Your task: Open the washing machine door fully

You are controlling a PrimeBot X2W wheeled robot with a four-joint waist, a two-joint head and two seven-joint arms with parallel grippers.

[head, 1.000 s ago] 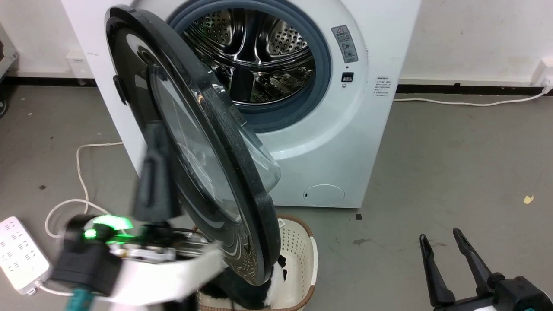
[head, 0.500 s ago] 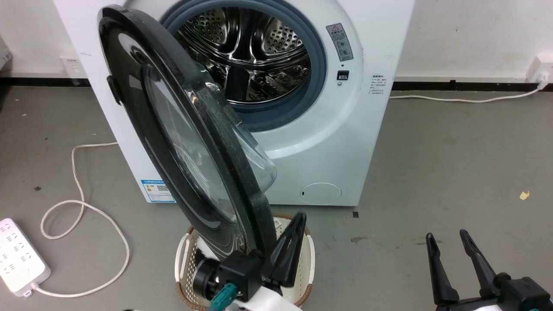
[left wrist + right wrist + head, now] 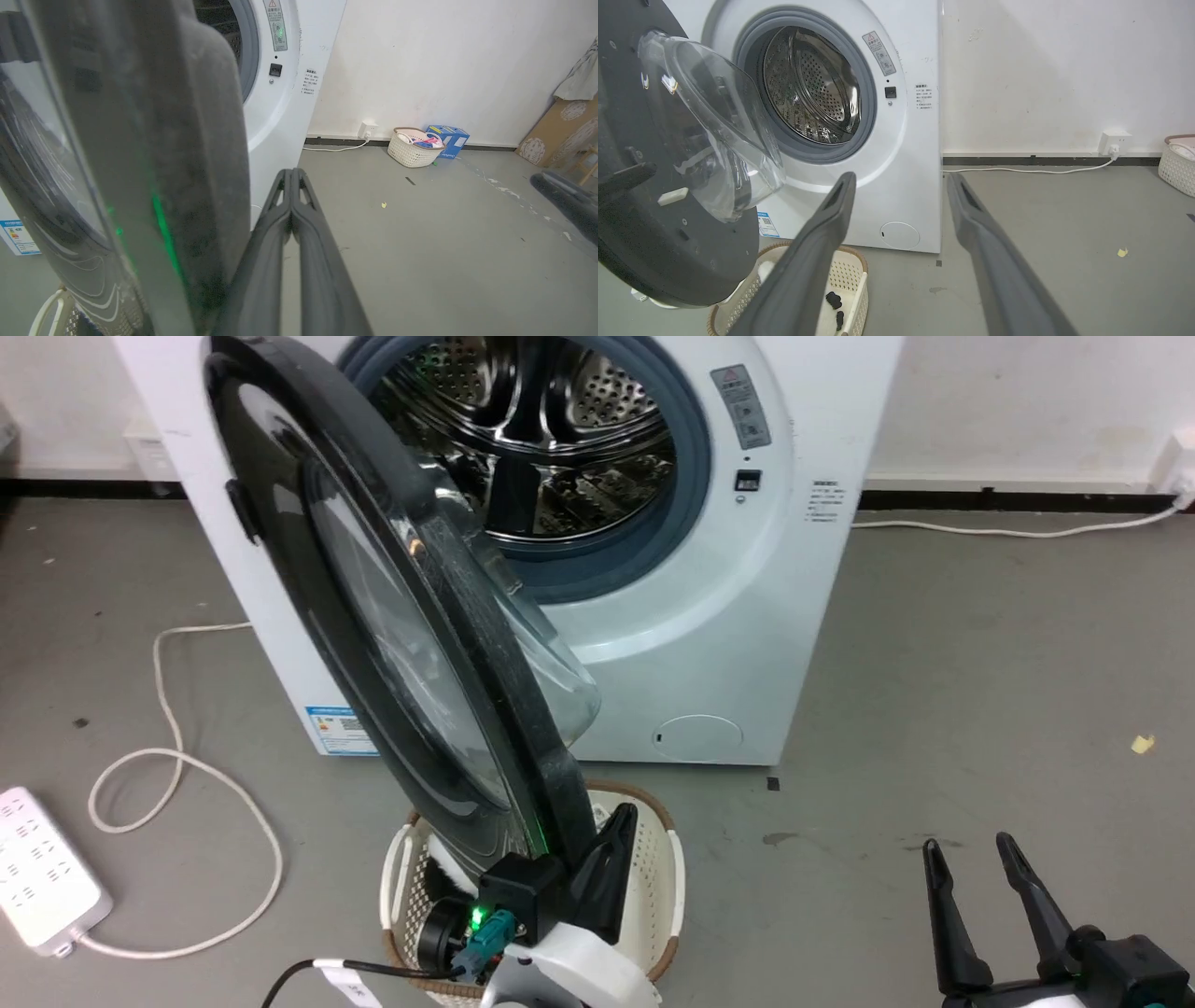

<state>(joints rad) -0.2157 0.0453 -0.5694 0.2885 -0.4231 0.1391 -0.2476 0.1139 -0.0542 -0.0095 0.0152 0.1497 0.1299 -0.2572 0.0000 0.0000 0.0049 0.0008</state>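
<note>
Far left on the floor lies a white power strip (image 3: pixel 42 873), its cord (image 3: pixel 177 765) looping back toward the washer (image 3: pixel 728 616). Next comes the door (image 3: pixel 392 625). It is swung part-way out on its left hinge and stands almost edge-on to the robot. Its glass bowl (image 3: pixel 714 130) bulges toward the drum (image 3: pixel 551 439). The door's lower rim hangs over a white basket (image 3: pixel 674 882) that sits on the floor right in front of the machine, with a few dark bits (image 3: pixel 833 301) inside.

The left gripper (image 3: pixel 623 817) rises over that basket. Its 2 fingers (image 3: pixel 261 261) are pressed tight together with nothing between them. It is just right of the door's lower rim, on the drum side. From here I can't tell whether it touches the rim. A green light (image 3: pixel 478 917) glows at its wrist.

Further right, the round flap (image 3: pixel 698 735) sits low on the washer front. The right gripper (image 3: pixel 968 845) is down at the lower right, well apart from the machine. Its 2 fingers (image 3: pixel 817 242) are spread wide and empty. A wall cable (image 3: pixel 1027 170) runs along the skirting to a socket (image 3: pixel 1113 140).
</note>
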